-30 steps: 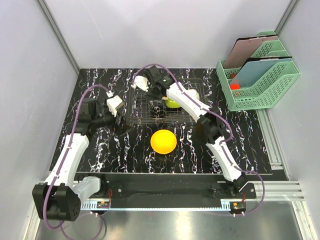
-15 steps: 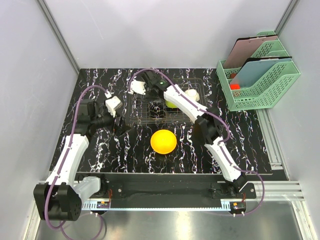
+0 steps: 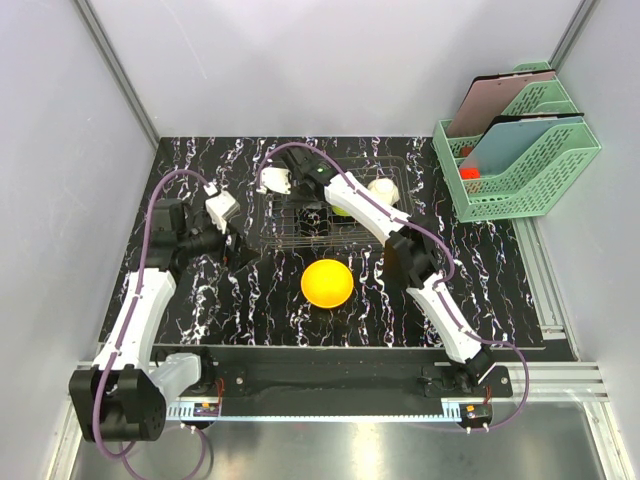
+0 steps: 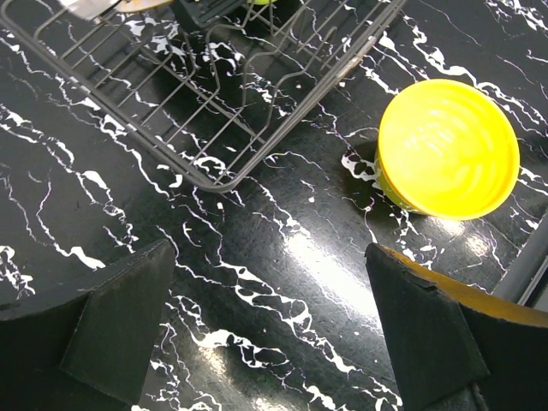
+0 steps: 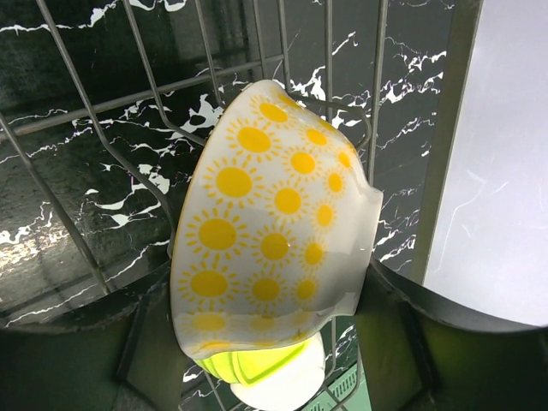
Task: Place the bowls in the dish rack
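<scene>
Your right arm is drawing its elbow toward the near side since a second ago, and the cream bowl (image 3: pixel 382 190) in the right part of the rack is now showing from under it. Your left arm is hardly moving.

Nearest to you, the orange bowl (image 3: pixel 327 283) is sitting alone on the table (image 3: pixel 200 300), just in front of the dish rack (image 4: pixel 216 187). The left gripper (image 4: pixel 274 321) is hovering near it, spread wide and holding nothing.

Farther in, the right gripper (image 5: pixel 265 330) is squeezing the white bowl with yellow suns (image 5: pixel 265 214). This bowl is standing on edge between the wires, right next to the green bowl (image 3: pixel 345 208).

I am judging that you are placing this bowl now. Next you are needing to let go gently and pull back without catching a wire. After that, the orange bowl is waiting.
</scene>
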`<move>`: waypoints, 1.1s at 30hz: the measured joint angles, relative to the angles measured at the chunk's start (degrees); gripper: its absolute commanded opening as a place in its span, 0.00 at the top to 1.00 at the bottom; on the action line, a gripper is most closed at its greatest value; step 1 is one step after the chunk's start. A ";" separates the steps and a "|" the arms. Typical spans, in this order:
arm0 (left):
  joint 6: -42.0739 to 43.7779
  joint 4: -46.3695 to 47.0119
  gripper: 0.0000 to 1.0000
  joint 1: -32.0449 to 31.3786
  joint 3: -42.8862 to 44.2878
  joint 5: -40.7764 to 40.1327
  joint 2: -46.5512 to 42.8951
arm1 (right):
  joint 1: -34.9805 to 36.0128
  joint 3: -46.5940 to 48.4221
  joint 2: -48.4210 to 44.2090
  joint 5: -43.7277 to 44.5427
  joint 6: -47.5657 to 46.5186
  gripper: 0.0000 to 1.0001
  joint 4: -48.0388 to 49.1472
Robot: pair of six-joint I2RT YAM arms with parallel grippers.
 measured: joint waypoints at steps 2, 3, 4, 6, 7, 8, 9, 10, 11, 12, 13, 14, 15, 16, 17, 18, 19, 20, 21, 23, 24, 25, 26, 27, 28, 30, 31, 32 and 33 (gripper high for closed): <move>-0.20 0.02 0.01 0.44 -0.02 0.28 0.00 | 0.04 0.07 0.00 0.44 0.26 0.20 -0.02; -0.22 0.02 0.01 0.57 -0.02 0.44 -0.04 | 0.09 0.07 0.00 0.83 0.37 0.13 -0.02; -0.28 0.02 0.01 0.59 -0.02 0.59 -0.09 | 0.13 0.09 0.00 1.44 0.39 0.04 0.09; -0.35 0.20 0.01 0.70 -0.15 0.96 -0.22 | 0.15 0.20 0.00 2.47 0.59 0.02 1.05; -0.37 0.39 0.01 0.72 -0.33 1.14 -0.26 | 0.15 0.20 0.00 2.95 0.39 0.02 1.40; -0.37 0.46 0.01 0.72 -0.48 1.20 -0.26 | 0.15 0.24 0.00 3.34 0.37 0.00 1.88; -0.37 0.52 0.01 0.76 -0.68 1.31 -0.26 | 0.15 0.26 0.00 3.93 0.37 0.00 2.32; -0.39 0.48 0.01 0.79 -0.79 1.38 -0.26 | 0.15 0.26 0.00 4.22 0.37 0.00 2.45; -0.39 0.52 0.01 0.87 -0.90 1.46 -0.26 | 0.15 0.26 0.00 4.39 0.39 0.00 2.54; -0.42 0.50 0.01 0.96 -0.90 1.53 -0.26 | 0.15 0.26 -0.02 4.63 0.39 0.00 2.71; -0.44 0.57 0.01 1.01 -0.90 1.60 -0.26 | 0.15 0.26 -0.04 4.72 0.39 0.00 2.86; -0.44 0.66 0.01 1.05 -0.90 1.68 -0.26 | 0.15 0.26 -0.04 4.90 0.42 0.00 2.93; -0.46 0.74 0.01 1.11 -0.92 1.79 -0.26 | 0.15 0.31 -0.04 5.18 0.44 0.00 2.95; -0.46 0.83 0.01 1.11 -0.92 1.86 -0.26 | 0.15 0.39 -0.09 5.38 0.50 0.00 2.95; -0.46 0.85 0.01 1.11 -0.92 1.92 -0.26 | 0.15 0.39 -0.17 5.60 0.66 0.00 2.95; -0.48 0.85 0.01 1.11 -0.90 1.97 -0.26 | 0.15 0.39 -0.35 5.70 0.83 0.00 2.91; -0.57 0.85 0.01 1.11 -0.90 1.97 -0.26 | 0.15 0.39 -0.57 5.75 1.07 0.00 2.82; -0.61 0.85 0.01 1.11 -0.92 1.97 -0.26 | 0.15 0.39 -0.92 5.84 1.49 0.00 2.62; -0.63 0.87 0.01 1.11 -0.92 1.97 -0.26 | 0.15 0.39 -1.36 6.03 1.99 0.00 2.38; -0.66 0.90 0.01 1.11 -0.90 1.97 -0.24 | 0.11 0.39 -2.78 6.69 3.50 0.00 2.25; -0.68 0.90 0.01 1.09 -0.92 1.97 -0.24 | 0.02 0.39 -3.74 6.99 4.50 0.00 2.25; -0.72 0.90 0.01 0.85 -0.90 1.92 -0.24 | -0.07 0.39 -4.72 7.04 5.73 0.00 2.14; -0.76 0.94 0.01 0.55 -0.90 1.81 -0.22 | -0.28 0.35 -6.21 6.84 7.93 0.00 1.49; -0.74 0.94 0.01 0.07 -0.90 1.55 -0.17 | -0.55 0.20 -7.43 6.97 9.11 0.00 1.51; -0.74 0.94 0.01 -0.85 -0.90 1.09 -0.17 | -0.96 -0.20 -9.18 6.56 11.17 0.00 1.53; -0.59 0.98 0.01 -3.50 -0.85 0.15 -0.17 | -2.47 -1.64 -13.92 4.63 15.34 0.00 0.92; -0.55 0.96 0.01 -4.46 -0.85 -0.17 -0.17 | -3.13 -2.51 -15.91 3.87 16.61 0.00 0.70; -0.57 0.96 0.01 -5.73 -0.85 -0.72 -0.17 | -4.09 -4.48 -18.97 2.56 18.34 0.00 0.87; -0.59 0.96 0.01 -6.69 -0.85 -0.98 -0.17 | -4.85 -6.05 -21.24 1.62 19.45 0.02 0.72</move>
